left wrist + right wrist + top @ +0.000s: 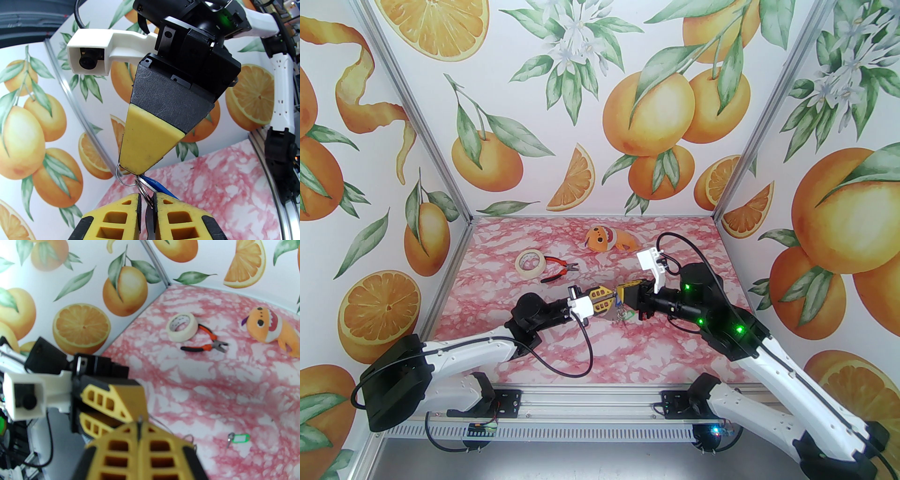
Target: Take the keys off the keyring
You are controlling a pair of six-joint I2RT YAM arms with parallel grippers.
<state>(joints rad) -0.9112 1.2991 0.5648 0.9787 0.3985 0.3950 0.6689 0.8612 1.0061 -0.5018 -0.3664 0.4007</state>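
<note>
Both grippers meet above the middle of the pink marbled table (675, 347). My right gripper (619, 296) (140, 427) is shut on the keyring, which is almost hidden between its pads; a thin silver ring (119, 174) sticks out at its tip. My left gripper (610, 302) (147, 199) is pinched on the split ring (143, 190) of the blue key (153, 184), which hangs between the two grippers. The green key (239, 438) (629, 315) lies loose on the table below them.
A roll of beige tape (529, 263) and red-handled pliers (557, 271) lie at the back left. An orange plush toy (607, 238) lies near the back wall. Walls with an orange print close in the table on three sides.
</note>
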